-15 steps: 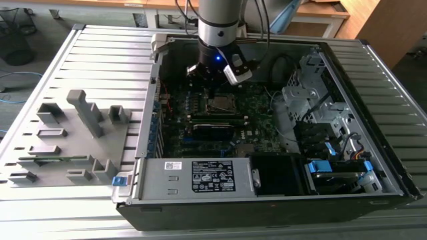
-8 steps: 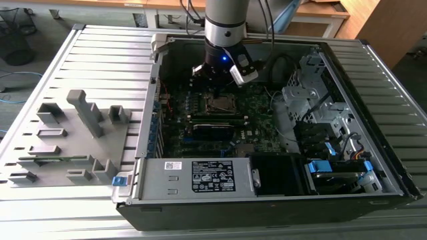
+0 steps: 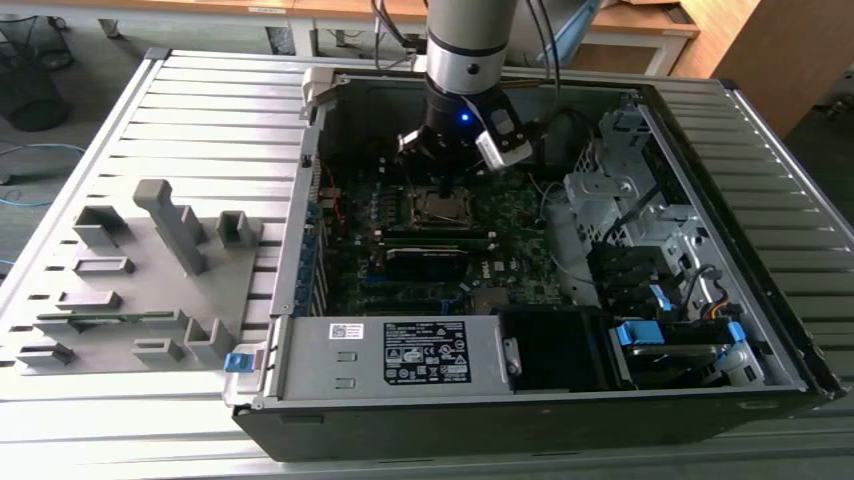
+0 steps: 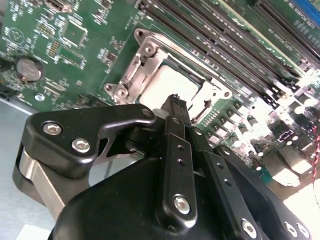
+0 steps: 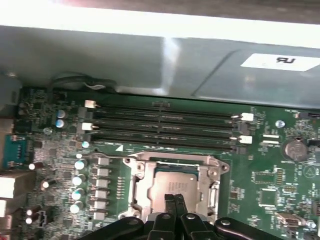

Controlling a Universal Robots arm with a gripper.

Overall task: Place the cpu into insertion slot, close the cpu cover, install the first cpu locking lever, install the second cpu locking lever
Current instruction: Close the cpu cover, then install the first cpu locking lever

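The cpu, a flat square chip with a dull silver top, lies in the insertion slot on the green motherboard. The cpu cover, a silver metal frame, lies flat around the chip in both wrist views, and the chip's top shows through its opening. My gripper hangs just above the near edge of the chip, its two black fingers pressed together with nothing between them. In the exterior view the gripper stands straight over the socket inside the open computer case.
Long black memory slots run beside the socket, toward the grey case wall. A coin battery sits on the board. In the exterior view, a power supply fills the case's front, drive cages its right, and a grey fixture lies outside on the left.
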